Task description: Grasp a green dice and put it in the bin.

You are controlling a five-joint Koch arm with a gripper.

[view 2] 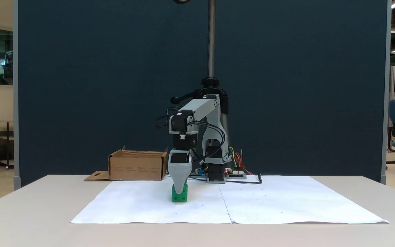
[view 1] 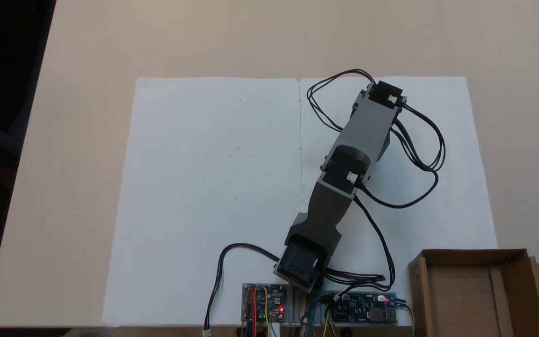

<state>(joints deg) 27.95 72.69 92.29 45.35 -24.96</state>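
Down over the green dice [view 2: 179,195] on the white paper [view 2: 269,202], gripper [view 2: 179,185] tip about halfway down its front face; jaws stacked one behind the other, so clamped or released: impossible to say. Cardboard bin [view 2: 137,167] well apart, apparently empty. Lift, carry and drop all left to do.

arm [view 1: 349,154]: stretched out from its base, reaching far and right in the top-down fixed view | wrist: pointing straight down | end effector [view 2: 179,187]: tip low, jaw state hidden
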